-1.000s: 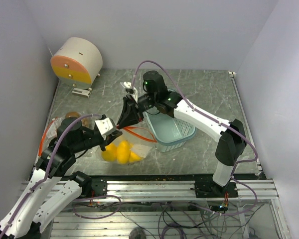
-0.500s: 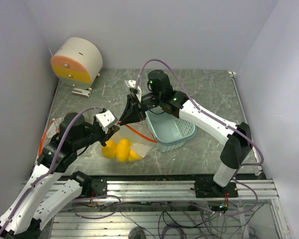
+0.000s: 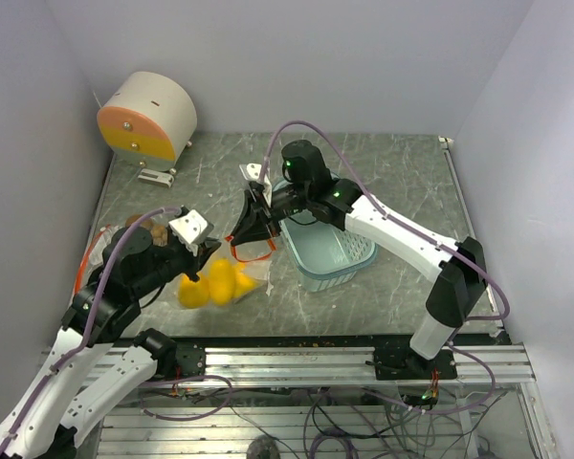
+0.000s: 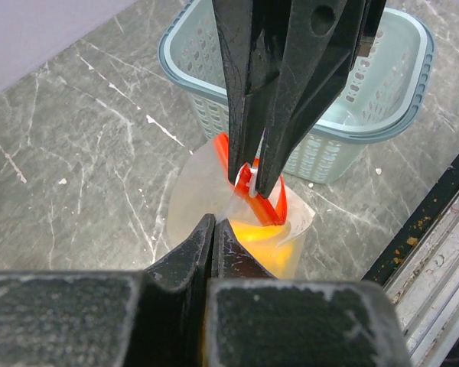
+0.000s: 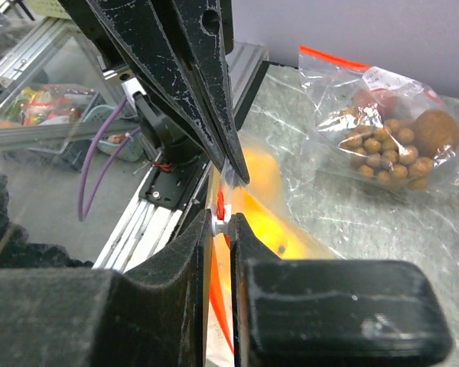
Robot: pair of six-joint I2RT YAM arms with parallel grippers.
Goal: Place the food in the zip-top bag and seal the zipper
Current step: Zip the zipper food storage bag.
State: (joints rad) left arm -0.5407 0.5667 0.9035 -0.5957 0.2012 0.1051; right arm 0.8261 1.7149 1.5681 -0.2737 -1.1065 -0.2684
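In the last second the clear zip-top bag (image 3: pixel 231 287) holding yellow lemon-like fruits (image 3: pixel 213 285) slid toward 10 o'clock, away from the light-blue plastic basket (image 3: pixel 330 258), its orange-red zipper strip (image 3: pixel 252 251) bunching: sealing looks under way. The right end effector (image 5: pixel 219 218), reaching from 2 o'clock, clamps that strip; the left end effector (image 4: pixel 213 223) pinches the bag's lip.

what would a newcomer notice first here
The bright yellow lemon-like fruits glow inside a clear plastic zip-top bag with an orange-red zipper at mid-table. The left gripper and right gripper pinch its top between them. A light-blue slotted plastic basket sits just right of it.
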